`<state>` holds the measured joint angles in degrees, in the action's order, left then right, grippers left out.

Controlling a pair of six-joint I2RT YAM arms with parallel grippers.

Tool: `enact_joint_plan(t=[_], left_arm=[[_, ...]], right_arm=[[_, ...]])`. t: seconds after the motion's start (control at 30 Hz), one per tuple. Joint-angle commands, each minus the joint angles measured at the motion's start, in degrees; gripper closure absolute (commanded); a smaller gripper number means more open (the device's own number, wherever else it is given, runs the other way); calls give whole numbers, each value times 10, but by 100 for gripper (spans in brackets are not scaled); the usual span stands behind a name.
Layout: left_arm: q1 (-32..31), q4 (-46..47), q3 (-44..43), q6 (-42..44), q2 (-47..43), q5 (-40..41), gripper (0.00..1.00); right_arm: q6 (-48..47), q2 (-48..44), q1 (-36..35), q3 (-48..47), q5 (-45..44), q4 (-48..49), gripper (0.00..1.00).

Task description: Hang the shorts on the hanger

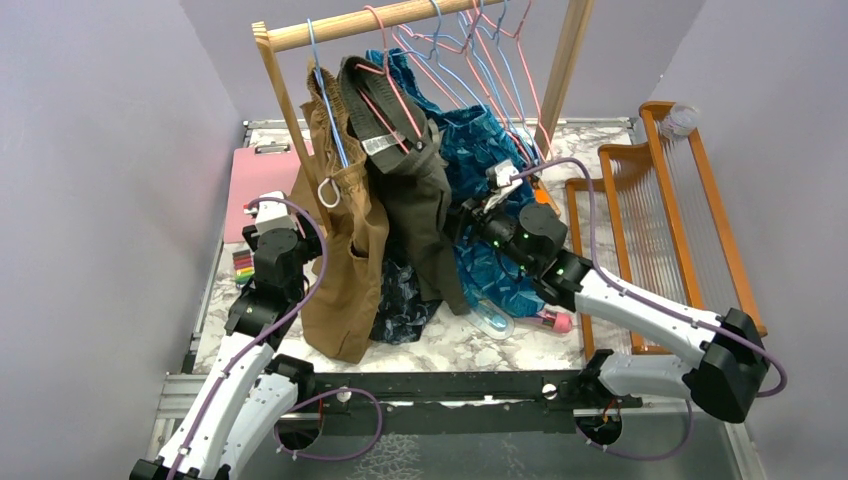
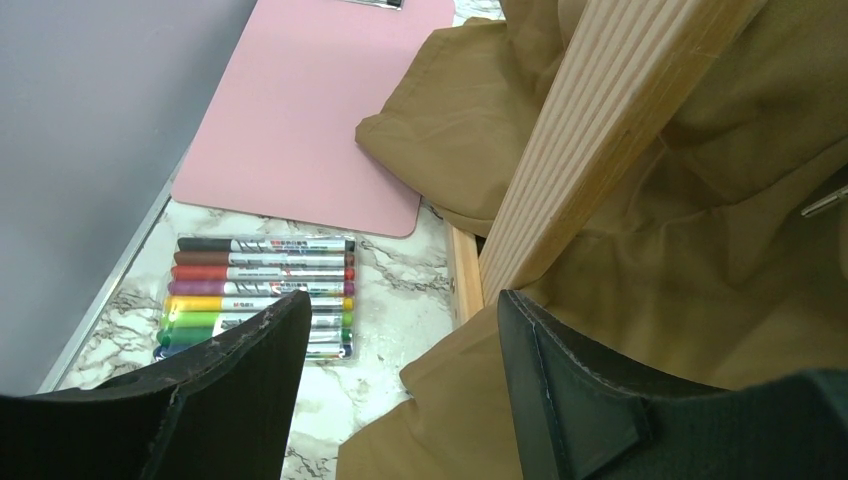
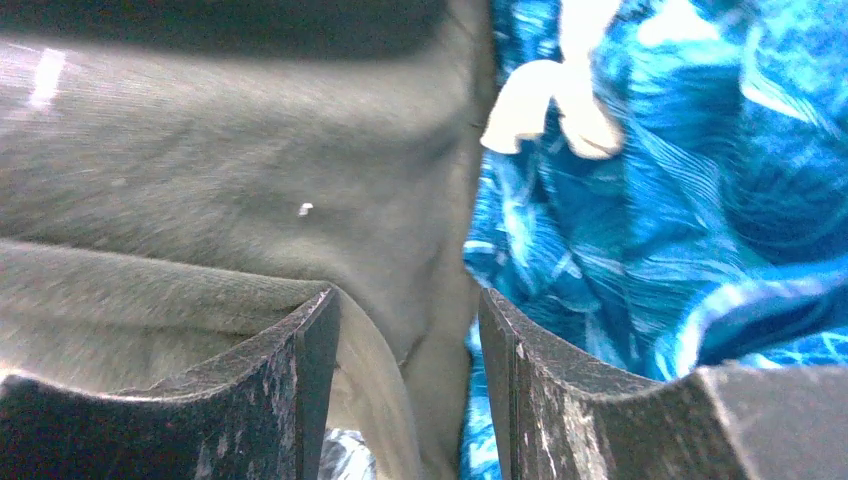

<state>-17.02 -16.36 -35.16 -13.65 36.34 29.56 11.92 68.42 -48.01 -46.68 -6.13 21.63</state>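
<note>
The shorts [image 1: 480,150] hang in the clothes rack [image 1: 300,35] that stands across the far middle of the worktop [image 1: 470,345]. They are behind and to the right of the olive garment [image 1: 425,210], and their lower part falls to the marble near the middle of the worktop. In the right wrist view the shorts [image 3: 660,200] fill the right half, with the cream drawstring [image 3: 545,100] at the top. Which wire carries them I cannot tell. One light-blue hanger [image 1: 314,55] at the rod's left end holds the tan garment [image 1: 345,260]. More light-blue and pink hangers [image 1: 480,60] crowd the rod's right half.

The right claw [image 1: 462,215] reaches in from the right edge to the seam where olive meets teal. Its fingers [image 3: 300,400] stand apart, released. The olive garment's [image 3: 250,200] edge hangs across the gap and is not pinched.

The left claw [image 1: 268,205] is near the left edge, beside the rack's left post [image 2: 600,140]. It too is released [image 2: 400,310], with marble and tan cloth [image 2: 700,280] showing between its fingers.

A dark patterned garment [image 1: 405,305] lies under the hanging clothes. A pink clipboard [image 1: 262,180] sits at the far left corner, with a pack of markers [image 2: 262,295] just nearer along the left edge. A wooden slatted frame [image 1: 650,230] runs along the right edge.
</note>
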Motion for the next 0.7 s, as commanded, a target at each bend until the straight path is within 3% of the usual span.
enact_joint_plan(t=[0.0, 0.13, 0.3, 0.67], left_arm=[[-4, 17, 3, 4, -1, 7, 29], [-4, 21, 4, 5, 1, 6, 29], [-4, 26, 5, 6, 3, 2, 29], [-4, 21, 4, 7, 4, 5, 29]], right_arm=[[-17, -63, -2, 10, 126, 9, 43], [-40, -134, -2, 13, 155, -58, 41], [-60, -206, -2, -29, 112, -131, 39], [-25, -98, -2, -261, 133, -264, 33]])
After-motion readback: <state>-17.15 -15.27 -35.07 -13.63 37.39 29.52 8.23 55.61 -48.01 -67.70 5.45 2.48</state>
